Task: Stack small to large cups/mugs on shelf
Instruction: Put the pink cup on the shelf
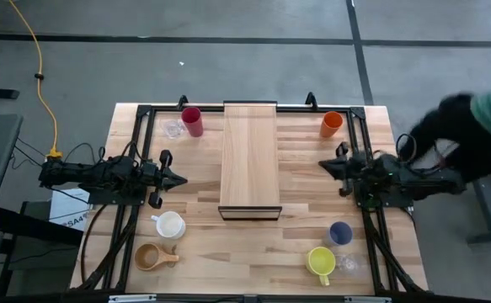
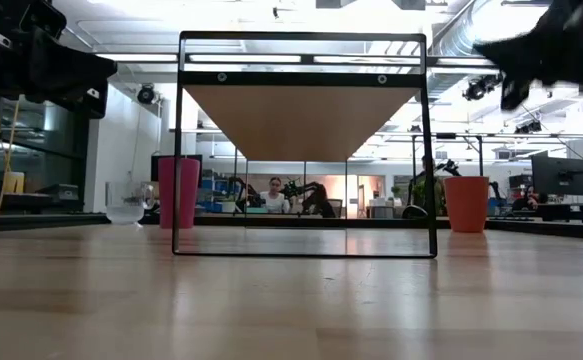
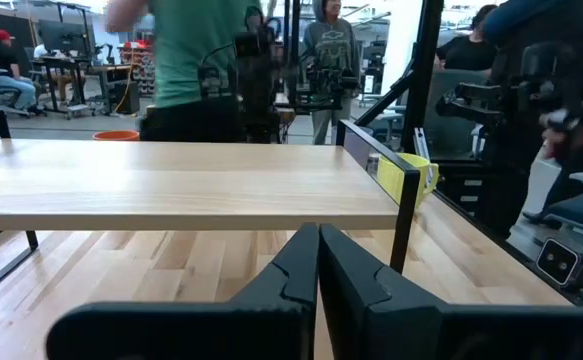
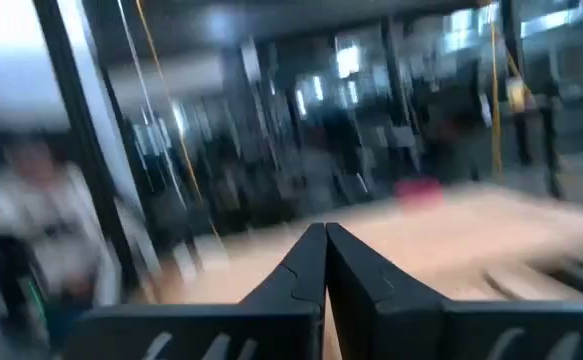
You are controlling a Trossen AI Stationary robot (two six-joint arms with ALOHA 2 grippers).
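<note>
The shelf was a long light-wood plank with a dark front edge, bare on top. The left tool and right tool were both closed, holding nothing.

A white sheet beside the table shows "SA4" (partly cut off).

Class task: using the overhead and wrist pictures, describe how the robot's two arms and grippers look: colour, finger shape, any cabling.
Both arms are black and blocky, with dark cables looped along them. The left gripper and right gripper each end in two black, angular fingers tapering to a point, with straight inner edges and stepped outer ones. No markings are readable.
</note>
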